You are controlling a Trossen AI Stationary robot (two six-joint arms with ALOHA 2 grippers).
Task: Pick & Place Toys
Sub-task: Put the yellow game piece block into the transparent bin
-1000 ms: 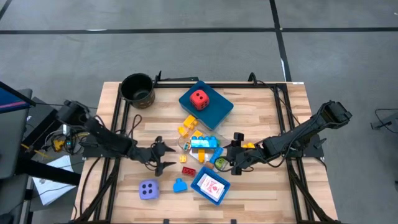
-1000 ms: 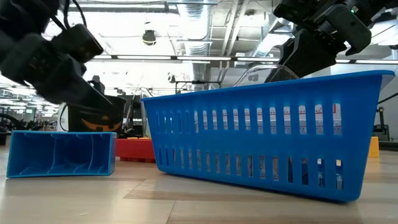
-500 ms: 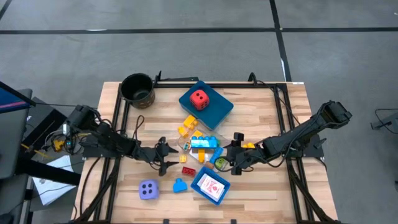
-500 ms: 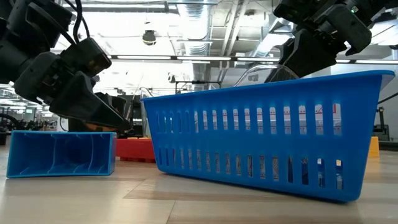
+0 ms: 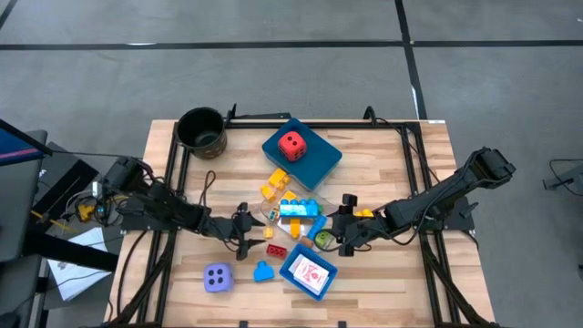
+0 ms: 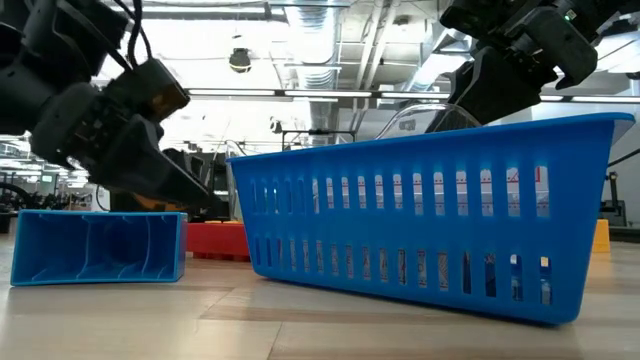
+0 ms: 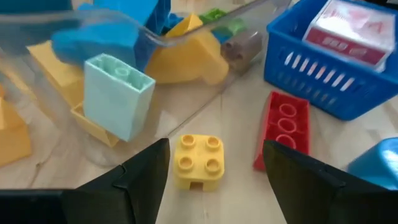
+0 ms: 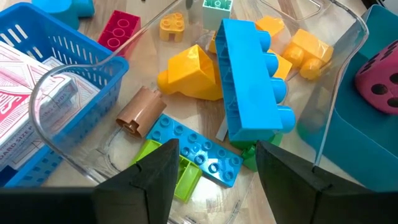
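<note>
Sorting looks barely begun, judging by how things lie: the red die (image 5: 291, 144) sits in the open teal tray (image 5: 319, 162) and the white red-printed cards (image 5: 311, 271) are in the small blue basket (image 5: 290, 270), but most bricks are in a pile at table centre inside an open clear container (image 8: 323, 118). Lavender die (image 5: 217, 277) and a blue piece (image 5: 263, 271) lie apart near the front edge. Left gripper (image 7: 214, 168) hangs low, fingers spread either side of a small yellow 2x2 brick (image 7: 198, 160), not yet pinching; red brick (image 7: 280, 129) just beside. Right gripper (image 8: 214, 165) is over the pile, fingers apart, nothing held. Dark pot (image 5: 201, 130) sits at the back left corner; contents can't tell
</note>
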